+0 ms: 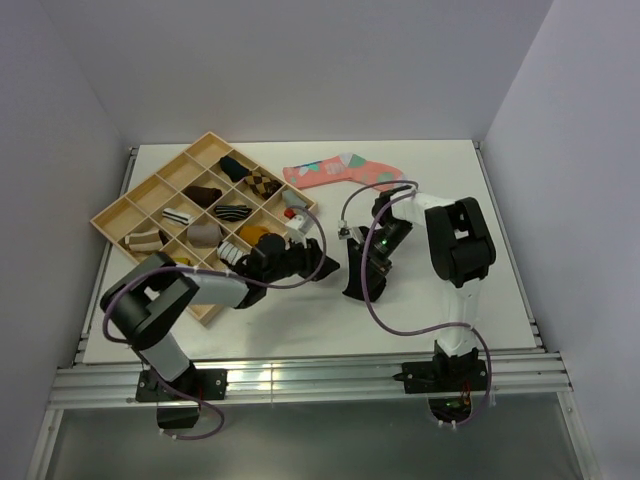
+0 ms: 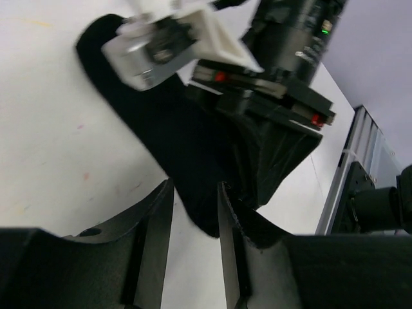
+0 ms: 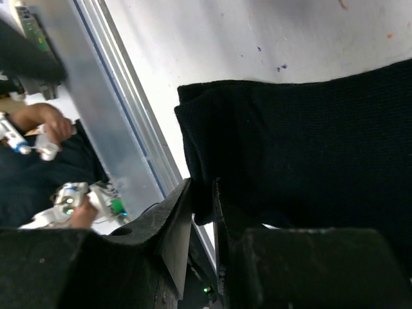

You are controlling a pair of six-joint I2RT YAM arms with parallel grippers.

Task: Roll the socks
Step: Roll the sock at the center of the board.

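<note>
A black sock lies on the white table between the two arms. In the left wrist view one narrow end of the black sock shows between my left gripper's fingers, which are part open and do not touch it. My right gripper is shut on a folded edge of the black sock, with cloth pinched in the thin gap. From above, the right gripper is at the sock and the left gripper is short of it. A mustard-yellow sock sits bunched in a tray compartment beside the left arm.
A wooden compartment tray with several small sock bundles stands at the left. A pink patterned sock lies at the back. The right arm's wrist hangs close to the left gripper. The table's metal front rail runs nearby.
</note>
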